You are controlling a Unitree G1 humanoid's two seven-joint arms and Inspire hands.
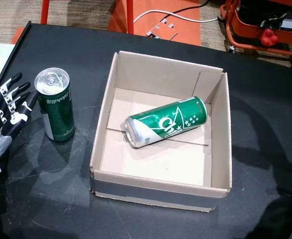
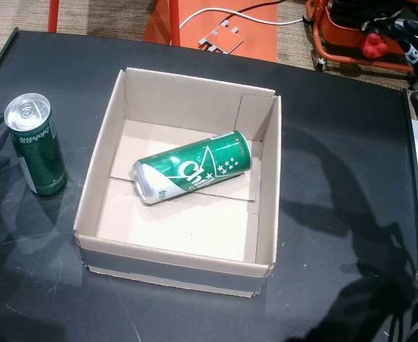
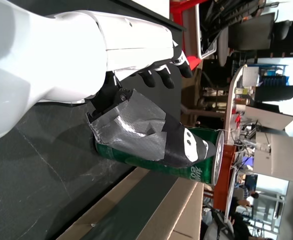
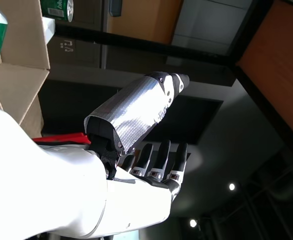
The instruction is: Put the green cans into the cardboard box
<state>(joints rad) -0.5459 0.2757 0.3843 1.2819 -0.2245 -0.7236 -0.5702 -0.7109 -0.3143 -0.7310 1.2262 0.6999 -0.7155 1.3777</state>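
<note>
Cans, green, two in number, were recorded with their container, listed by size.

Table (image 1: 265,164): a black top on which everything was borne.

Cardboard box (image 1: 160,188): an open-topped carton, set well to the right of the left hand and beyond the standing can. Its flaps were folded flat inside, so the mouth was left clear for loading from above.

Lying can (image 1: 165,122): found on its side on the floor of the box, slanted across the middle, its top end turned toward the left hand's side. This can was held by neither hand.

Standing can (image 1: 55,104): kept upright on the table, just beside the fingertips of the left hand and between that hand and the near wall of the box. Its upright pose was judged to suit a side grasp around the body. In the left wrist view the same can (image 3: 151,157) was seen directly past the taped thumb, close against the box wall.

Left hand (image 1: 6,114): fingers were spread and nothing was held; it was placed alongside the can, apparently ready for a side grasp. Contact could not be confirmed.

Right hand (image 4: 151,165): raised clear of the table, fingers extended and apart, nothing held; presumably parked out of the way.
</note>
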